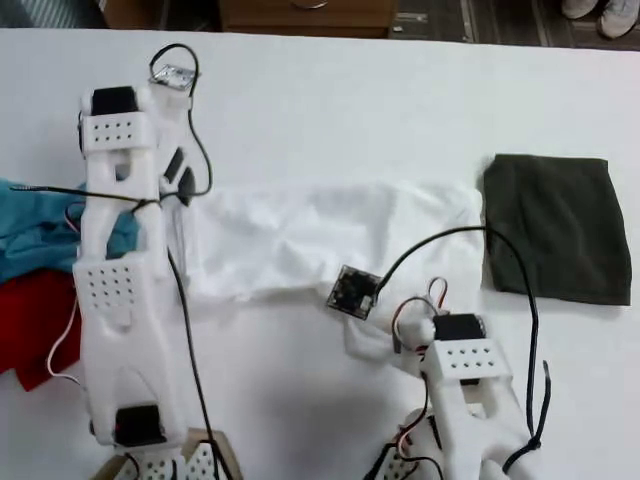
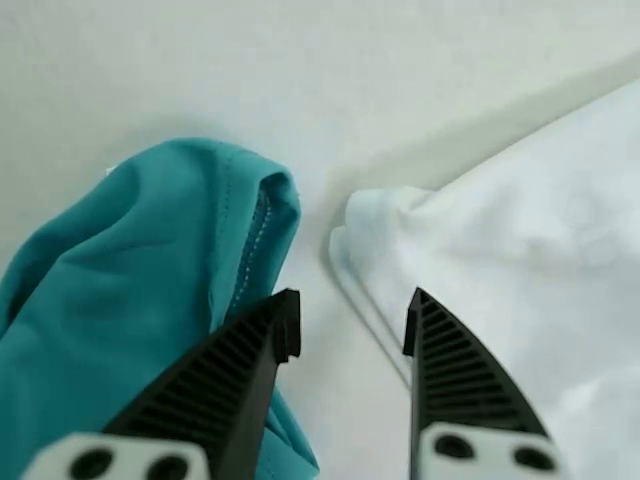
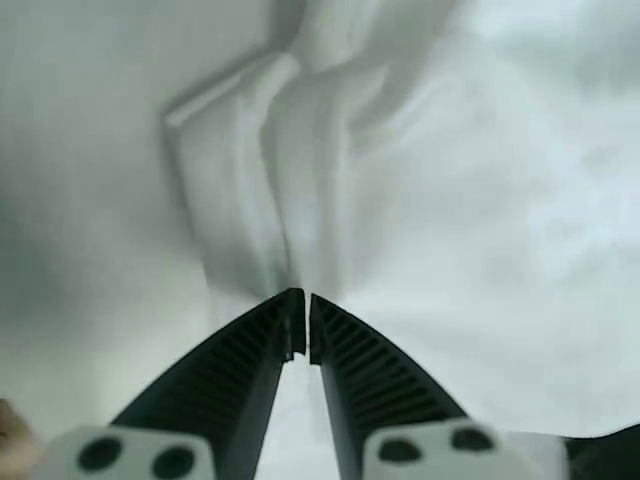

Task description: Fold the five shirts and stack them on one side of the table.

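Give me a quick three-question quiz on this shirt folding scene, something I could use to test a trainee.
1. Multiple choice: which shirt is already folded into a neat rectangle? A) the red one. B) the dark green shirt. C) the teal one.
2. True or false: the right gripper has its fingers spread wide apart.
3. Fill in: the left gripper, fingers open, hangs over the gap between the white shirt and a shirt coloured ____.

Key: 1 B. 2 False; its fingers are closed together at a fold of the white shirt. 3 Teal; the teal shirt lies beside one finger.
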